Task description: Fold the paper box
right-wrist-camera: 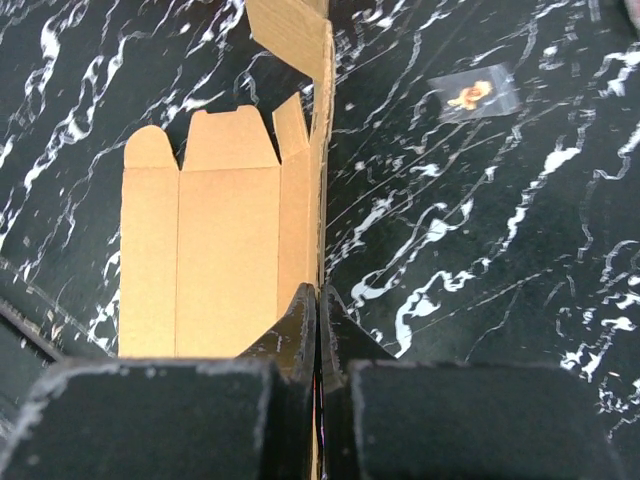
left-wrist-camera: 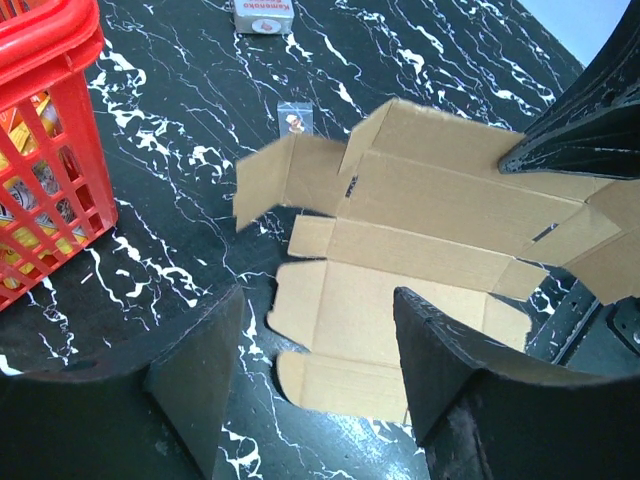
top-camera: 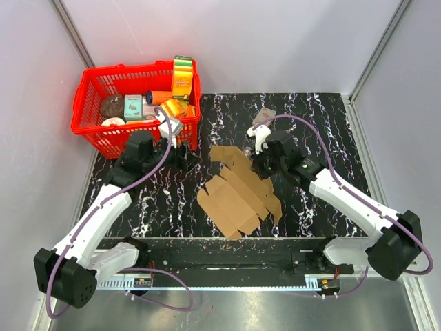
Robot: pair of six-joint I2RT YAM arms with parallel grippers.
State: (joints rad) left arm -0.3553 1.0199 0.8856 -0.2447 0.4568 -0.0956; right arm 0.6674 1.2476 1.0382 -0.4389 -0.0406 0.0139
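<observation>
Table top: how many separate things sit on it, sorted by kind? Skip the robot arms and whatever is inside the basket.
Red basket: 1
Brown cardboard sheet: 1
Small printed packet: 1
Small clear bag: 1
Total: 4

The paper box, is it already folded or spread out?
Mostly spread: the paper box lies open with flaps showing; only the edge pinched by the right gripper stands up.
</observation>
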